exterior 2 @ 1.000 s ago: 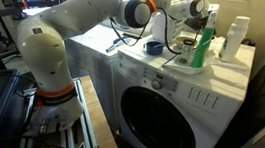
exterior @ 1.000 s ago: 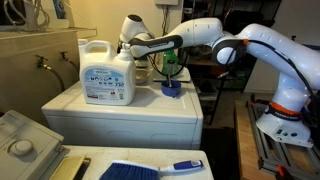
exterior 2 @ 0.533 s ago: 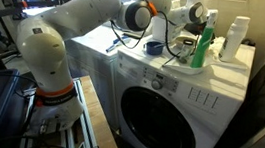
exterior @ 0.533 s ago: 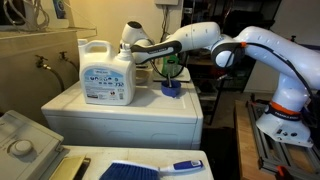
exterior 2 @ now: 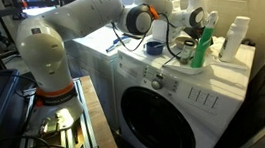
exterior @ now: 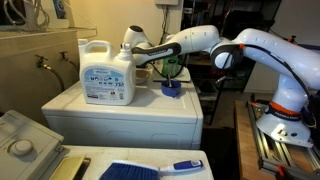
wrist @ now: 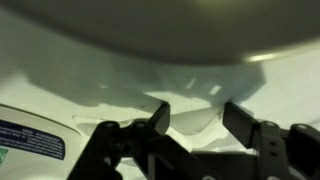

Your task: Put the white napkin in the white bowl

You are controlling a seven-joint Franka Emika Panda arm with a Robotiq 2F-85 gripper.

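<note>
My gripper reaches over the white washer top, just behind the cap of the white detergent jug. A white napkin bunches at its tip. In the wrist view the napkin sits between the two black fingers, which are still closing on it. A wide, pale curved surface, apparently the white bowl, fills the top of that view. The bowl shows near the gripper in both exterior views. The gripper also shows above the washer's back.
A small blue cup and a green bottle stand beside the jug. The green bottle and a white bottle are near the wall. A blue brush lies in front, and another machine stands beside the washer.
The gripper has moved down a little towards the napkin. Nothing else has moved.
</note>
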